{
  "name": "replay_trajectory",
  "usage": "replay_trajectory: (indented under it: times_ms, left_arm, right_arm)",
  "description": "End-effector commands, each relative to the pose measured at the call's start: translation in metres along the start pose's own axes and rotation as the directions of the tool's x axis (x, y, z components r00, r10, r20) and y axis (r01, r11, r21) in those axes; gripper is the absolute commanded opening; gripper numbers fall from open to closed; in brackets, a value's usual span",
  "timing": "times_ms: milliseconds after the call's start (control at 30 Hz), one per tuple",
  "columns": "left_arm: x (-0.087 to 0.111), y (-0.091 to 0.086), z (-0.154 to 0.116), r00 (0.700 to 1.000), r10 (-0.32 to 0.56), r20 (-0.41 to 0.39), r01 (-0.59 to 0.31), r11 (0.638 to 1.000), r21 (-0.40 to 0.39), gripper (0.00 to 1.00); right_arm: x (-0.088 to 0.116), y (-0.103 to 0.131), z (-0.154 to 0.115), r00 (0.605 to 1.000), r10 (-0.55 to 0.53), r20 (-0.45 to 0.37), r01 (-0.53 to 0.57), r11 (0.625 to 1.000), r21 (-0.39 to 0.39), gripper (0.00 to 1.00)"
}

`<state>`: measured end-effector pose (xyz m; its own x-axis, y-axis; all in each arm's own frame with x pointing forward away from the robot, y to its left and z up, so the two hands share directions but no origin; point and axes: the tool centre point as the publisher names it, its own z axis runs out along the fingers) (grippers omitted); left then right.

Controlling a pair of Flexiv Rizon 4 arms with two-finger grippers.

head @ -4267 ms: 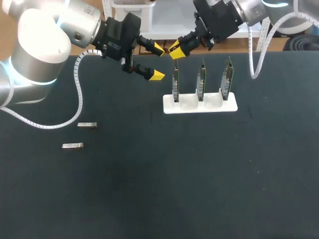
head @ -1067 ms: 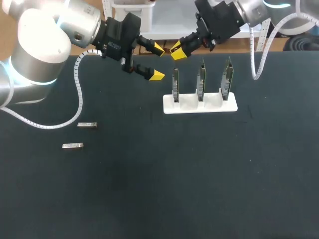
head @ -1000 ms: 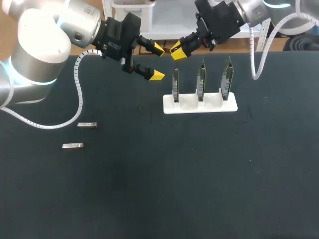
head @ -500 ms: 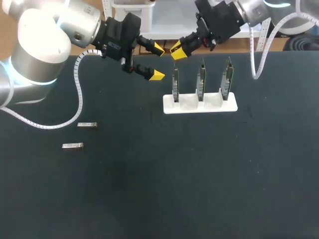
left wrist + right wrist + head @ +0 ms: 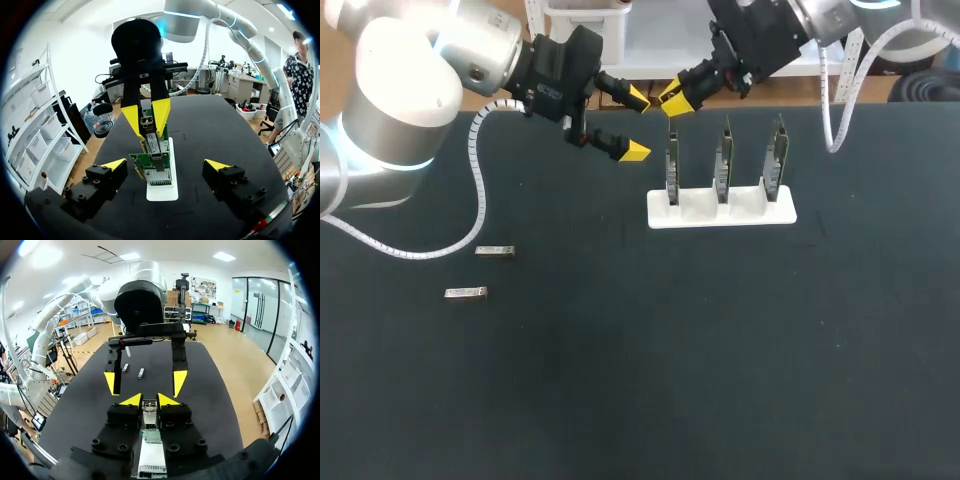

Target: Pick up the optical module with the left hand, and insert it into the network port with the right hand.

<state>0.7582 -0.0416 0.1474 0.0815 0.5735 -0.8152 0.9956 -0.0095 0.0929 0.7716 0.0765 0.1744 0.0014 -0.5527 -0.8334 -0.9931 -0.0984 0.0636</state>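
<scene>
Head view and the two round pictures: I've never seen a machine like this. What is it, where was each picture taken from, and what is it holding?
This is a robot with two arms working at a dark table. The head view looks down from a fixed camera above and behind it. Each round picture comes from a camera on one arm's wrist, looking out along that arm's fingers.

Each arm ends in a tool with two yellow-tipped fingers. The left tool is open and empty. The right tool grips a small metal optical module, held just above the leftmost of three circuit boards. The boards stand upright in a white stand.

Two spare modules lie flat on the table on the left arm's side.
</scene>
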Motion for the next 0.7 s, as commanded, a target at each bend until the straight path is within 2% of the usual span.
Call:
replay_trajectory:
  times_ms: [33,100,700]
  left_arm:
    - [-0.0007,0.0009,-0.0001,1.0,-0.001,-0.005,0.001,1.0,0.002,1.0]
    - [-0.0007,0.0009,-0.0001,1.0,-0.001,-0.005,0.001,1.0,0.002,1.0]
    - [-0.0007,0.0009,-0.0001,1.0,-0.001,-0.005,0.001,1.0,0.002,1.0]
  right_arm:
    - [-0.0006,0.0066,0.0,1.0,-0.001,-0.015,0.002,1.0,0.014,0.0]
    - [-0.0002,0.0073,0.0005,0.999,-0.001,-0.036,0.002,1.0,0.017,0.0]
    - [0.0029,0.0034,-0.0001,1.0,-0.001,-0.029,0.002,1.0,0.021,0.0]
